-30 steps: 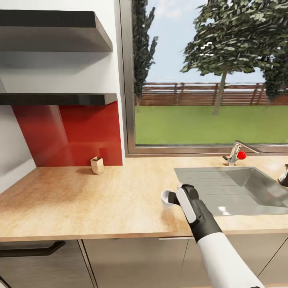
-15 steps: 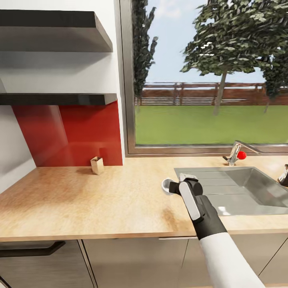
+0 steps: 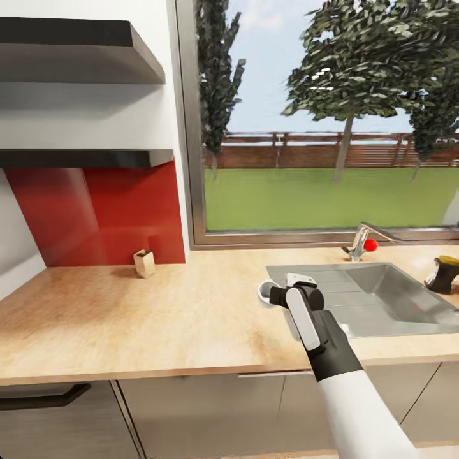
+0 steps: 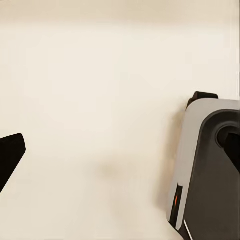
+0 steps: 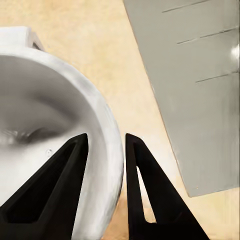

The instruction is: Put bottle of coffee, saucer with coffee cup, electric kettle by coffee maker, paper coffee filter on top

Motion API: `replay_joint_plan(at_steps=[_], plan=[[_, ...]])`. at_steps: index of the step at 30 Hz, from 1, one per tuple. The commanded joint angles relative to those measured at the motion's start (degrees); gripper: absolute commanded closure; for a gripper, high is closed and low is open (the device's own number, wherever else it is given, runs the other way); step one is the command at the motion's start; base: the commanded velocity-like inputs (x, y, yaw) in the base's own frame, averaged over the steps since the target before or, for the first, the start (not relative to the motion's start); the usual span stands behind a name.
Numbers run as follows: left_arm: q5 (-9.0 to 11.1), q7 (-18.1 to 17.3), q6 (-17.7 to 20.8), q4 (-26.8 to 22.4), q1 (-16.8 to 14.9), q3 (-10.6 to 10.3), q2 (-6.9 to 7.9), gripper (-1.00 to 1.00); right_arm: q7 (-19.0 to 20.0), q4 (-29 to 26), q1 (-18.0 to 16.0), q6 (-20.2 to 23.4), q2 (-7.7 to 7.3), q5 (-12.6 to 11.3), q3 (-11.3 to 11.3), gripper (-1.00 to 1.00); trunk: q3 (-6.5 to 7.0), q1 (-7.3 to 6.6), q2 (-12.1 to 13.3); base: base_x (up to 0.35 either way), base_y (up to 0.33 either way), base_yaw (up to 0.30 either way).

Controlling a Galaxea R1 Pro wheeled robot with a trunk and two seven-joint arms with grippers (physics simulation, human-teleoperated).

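Above the light beige worktop (image 3: 159, 319), just left of the steel sink (image 3: 382, 299), the right claw (image 3: 271, 296) is gripping the white coffee cup (image 3: 263, 292). In the right wrist view its two dark fingers (image 5: 145, 185) are pinching the cup's rim (image 5: 107, 150), one inside the bowl and one outside. At the far right, beside the sink, the bottle of coffee (image 3: 443, 274) with its yellow cap is sitting. A small tan box (image 3: 145, 262) is standing by the red backsplash (image 3: 108, 217). The left claw's (image 4: 10, 155) opening cannot be judged.
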Motion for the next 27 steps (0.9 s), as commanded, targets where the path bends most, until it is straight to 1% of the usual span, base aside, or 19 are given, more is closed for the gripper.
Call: replay_joint_plan(at_steps=[1,5,14,27], plan=[[0.1,0.21,-0.2,0.08,-0.03,-0.42,-0.02,-1.0,-0.6,-0.03,-0.06,0.07,-0.01,-0.56,0.04,1.0,-0.09,0.0,-0.09,-0.181,-0.22,-0.262],[0.14,0.21,-0.24,0.03,-0.03,-0.46,-0.08,-1.0,-0.6,-0.06,-0.06,0.07,-0.07,-0.55,-0.17,1.0,-0.07,0.0,-0.09,-0.092,-0.249,-0.289],[0.18,0.21,-0.27,-0.01,-0.03,-0.48,-0.1,-1.0,-0.6,-0.03,-0.06,0.07,-0.08,-0.55,-0.27,1.0,-0.07,0.0,-0.09,-0.01,-0.272,-0.299],[0.22,0.21,-0.27,-0.01,-0.03,-0.48,-0.1,-1.0,-0.6,-0.09,-0.06,0.07,-0.11,-0.55,-0.36,1.0,-0.63,0.0,-0.09,0.004,-0.276,-0.282]])
